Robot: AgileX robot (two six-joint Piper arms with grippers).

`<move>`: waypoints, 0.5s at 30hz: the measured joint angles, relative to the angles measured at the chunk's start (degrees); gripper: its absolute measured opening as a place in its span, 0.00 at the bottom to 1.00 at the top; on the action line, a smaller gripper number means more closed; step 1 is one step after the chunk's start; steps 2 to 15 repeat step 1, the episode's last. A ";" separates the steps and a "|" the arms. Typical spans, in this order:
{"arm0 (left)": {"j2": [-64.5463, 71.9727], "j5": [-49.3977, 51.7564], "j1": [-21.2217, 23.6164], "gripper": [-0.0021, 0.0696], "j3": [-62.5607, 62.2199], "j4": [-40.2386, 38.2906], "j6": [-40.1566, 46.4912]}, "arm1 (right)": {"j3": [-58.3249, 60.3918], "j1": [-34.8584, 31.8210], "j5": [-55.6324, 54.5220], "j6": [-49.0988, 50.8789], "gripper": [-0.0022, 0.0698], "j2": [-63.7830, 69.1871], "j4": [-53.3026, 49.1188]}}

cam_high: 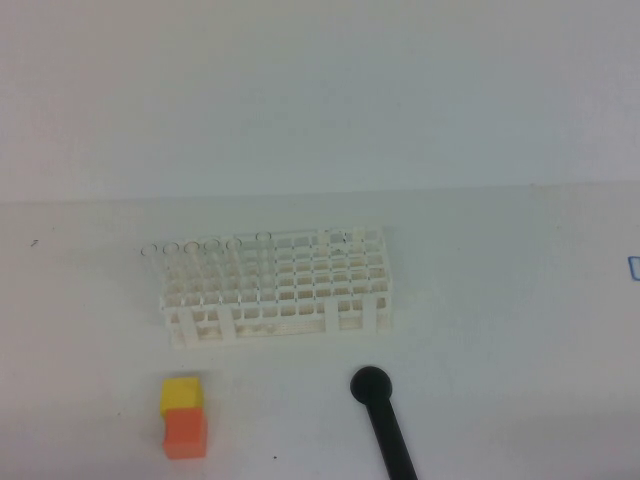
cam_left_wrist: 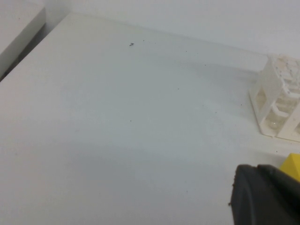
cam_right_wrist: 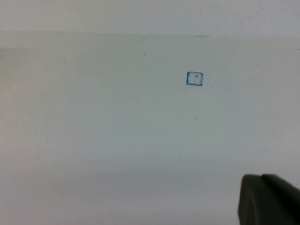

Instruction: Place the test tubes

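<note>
A white test tube rack (cam_high: 280,290) stands in the middle of the table. Several clear test tubes (cam_high: 190,247) stand along its back row, mostly at the left end, and their rims and upper parts show. Neither gripper appears in the high view. My left gripper (cam_left_wrist: 258,169) is low over bare table to the left of the rack (cam_left_wrist: 281,101), its dark fingers pressed together with nothing between them. My right gripper (cam_right_wrist: 260,178) hovers over bare table far to the right, also shut and empty.
A yellow and orange block (cam_high: 184,416) sits in front of the rack's left end; its yellow corner (cam_left_wrist: 293,165) shows beside the left fingers. A black rod with a rounded end (cam_high: 385,420) lies at the front centre. A small blue square mark (cam_right_wrist: 194,78) is on the table at the right.
</note>
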 joint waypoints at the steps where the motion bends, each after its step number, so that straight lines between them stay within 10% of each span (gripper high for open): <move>1: 0.00 0.00 0.00 0.03 0.00 0.00 0.00 | 0.00 0.00 0.11 0.00 0.03 0.00 0.00; 15: 0.00 0.00 0.00 0.03 0.00 0.00 0.00 | 0.00 0.00 0.11 0.00 0.03 0.00 0.00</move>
